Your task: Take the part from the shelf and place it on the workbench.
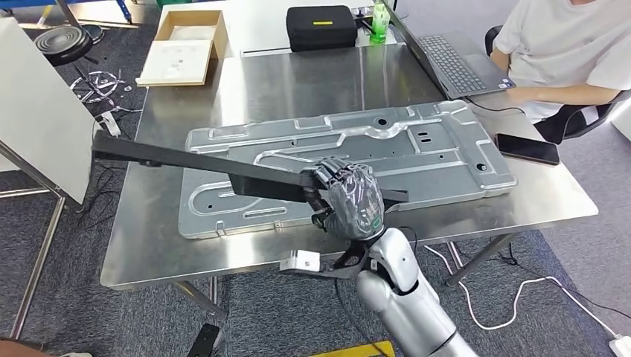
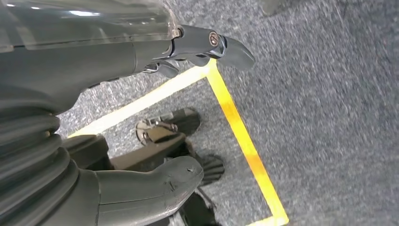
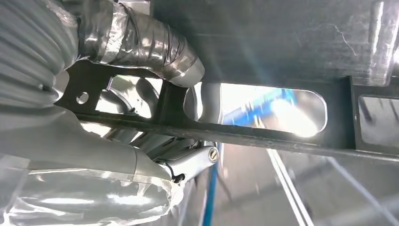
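One part is in play: a long black bar [image 1: 195, 164], held by your right hand [image 1: 350, 199] above the bench [image 1: 312, 82]. It hangs over the big pressed-metal panel [image 1: 417, 149] that lies flat on the bench, its far end reaching out past the panel's left edge. Whether the bar touches the panel anywhere cannot be told from the head view.

Handling, as a judgement: the bar looks stiff and thin-walled, sheet metal with a matte dark finish, probably light for its length. Your grip sits close to one end, so most of the length sticks out to the left and will lever against the wrist. Expect it to droop or twist if the hold slackens. A hold nearer the middle would balance better; as it stands, lower it level and slowly.

Looks: narrow and straight, widening to a boxier section near your hand. The right wrist view shows cut-out slots and a small round hole in it [image 3: 263, 136].

Right fingers [image 1: 338, 172] are curled tight round the bar. Your left hand [image 2: 94, 117] hangs by the floor with a yellow tape line [image 2: 240, 132] beneath; its fingers [image 2: 221, 44] are apart and hold nothing.
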Robot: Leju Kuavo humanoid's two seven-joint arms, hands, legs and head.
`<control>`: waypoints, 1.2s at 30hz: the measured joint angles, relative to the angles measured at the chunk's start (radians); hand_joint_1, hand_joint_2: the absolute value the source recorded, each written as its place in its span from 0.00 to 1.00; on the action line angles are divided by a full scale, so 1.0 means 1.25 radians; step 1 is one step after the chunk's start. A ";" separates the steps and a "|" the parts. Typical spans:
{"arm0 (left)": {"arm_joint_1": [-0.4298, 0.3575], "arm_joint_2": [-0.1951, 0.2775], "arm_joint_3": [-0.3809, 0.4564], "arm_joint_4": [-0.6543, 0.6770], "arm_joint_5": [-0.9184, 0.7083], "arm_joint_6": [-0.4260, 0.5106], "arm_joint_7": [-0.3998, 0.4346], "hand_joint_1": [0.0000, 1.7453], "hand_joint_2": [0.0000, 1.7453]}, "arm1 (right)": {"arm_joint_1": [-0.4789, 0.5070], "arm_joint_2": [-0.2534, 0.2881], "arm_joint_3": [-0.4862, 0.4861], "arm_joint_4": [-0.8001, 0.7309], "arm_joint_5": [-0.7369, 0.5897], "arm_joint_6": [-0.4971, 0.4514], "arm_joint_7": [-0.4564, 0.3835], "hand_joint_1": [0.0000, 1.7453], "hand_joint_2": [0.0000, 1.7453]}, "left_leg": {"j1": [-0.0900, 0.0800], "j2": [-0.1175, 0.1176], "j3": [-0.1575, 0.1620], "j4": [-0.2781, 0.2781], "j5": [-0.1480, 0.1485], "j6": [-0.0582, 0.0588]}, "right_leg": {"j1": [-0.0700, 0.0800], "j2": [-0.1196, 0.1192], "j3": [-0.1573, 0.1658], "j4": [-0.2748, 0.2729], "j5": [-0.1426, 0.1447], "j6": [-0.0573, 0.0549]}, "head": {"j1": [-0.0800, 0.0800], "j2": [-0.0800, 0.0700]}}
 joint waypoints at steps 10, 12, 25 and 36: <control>0.002 0.005 0.000 0.000 -0.004 -0.009 -0.005 0.00 1.00 | -0.062 -0.061 0.000 0.080 -0.104 0.079 -0.026 1.00 1.00 | -0.003 -0.002 -0.048 0.044 0.028 0.008 | 0.010 0.008 0.005 0.018 -0.020 -0.008 | -0.001 0.000; 0.001 0.005 -0.002 0.000 -0.007 -0.012 -0.007 0.00 1.00 | -0.079 -0.073 -0.001 0.096 -0.110 0.098 -0.028 1.00 1.00 | -0.008 -0.003 -0.036 0.014 0.029 0.014 | 0.011 0.009 0.001 0.023 -0.022 0.000 | -0.001 0.000; 0.001 0.005 -0.012 0.000 -0.008 -0.039 -0.030 0.00 1.00 | -0.205 -0.211 0.059 0.254 0.436 -0.045 0.128 1.00 1.00 | 0.000 -0.006 -0.024 -0.003 0.030 0.026 | -0.007 -0.001 -0.031 0.055 -0.006 0.033 | 0.000 0.000; 0.004 0.005 -0.012 0.000 -0.008 -0.039 -0.033 0.00 1.00 | -0.278 -0.287 0.188 0.269 0.497 -0.081 0.370 1.00 1.00 | -0.003 -0.005 -0.135 0.227 -0.070 0.004 | 0.007 0.001 -0.003 0.013 -0.011 -0.013 | -0.001 0.000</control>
